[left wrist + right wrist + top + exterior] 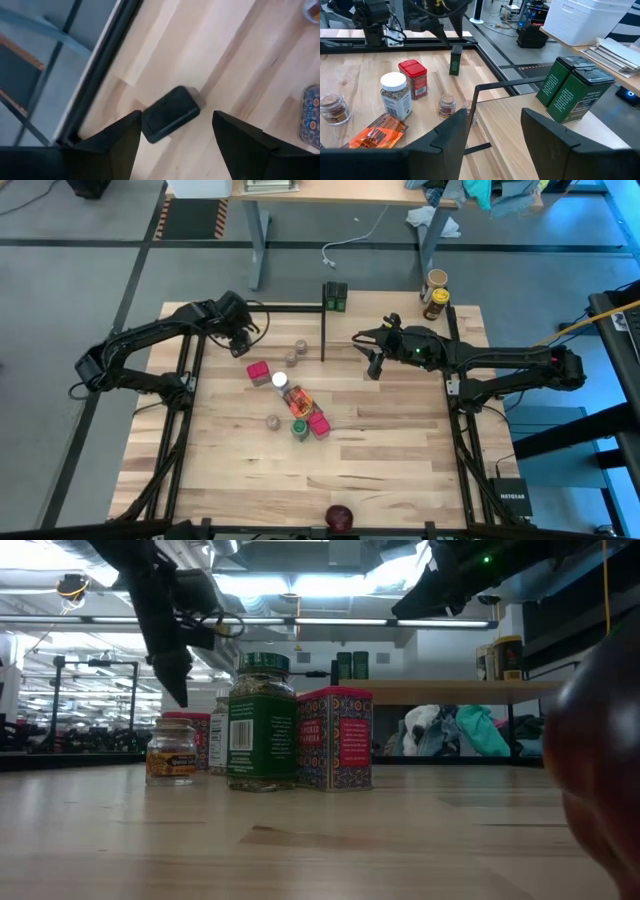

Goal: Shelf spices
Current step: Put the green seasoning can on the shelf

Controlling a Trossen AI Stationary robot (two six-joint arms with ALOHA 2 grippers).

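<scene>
We see the left gripper (247, 340) open above a small dark tin (170, 114) at the table's far left. Right gripper (372, 360) hovers open, empty, beside the shelf (385, 330).

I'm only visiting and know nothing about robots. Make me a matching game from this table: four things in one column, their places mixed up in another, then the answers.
Things
1. pair of green tins
2. small dark tin
3. white-capped bottle
4. dark red round thing

Places
A. alone at the table's near edge
B. on the shelf
C. under the left hand, between its open fingers
D. beside the orange packet, mid-table

Pairs: 1-B, 2-C, 3-D, 4-A
</scene>
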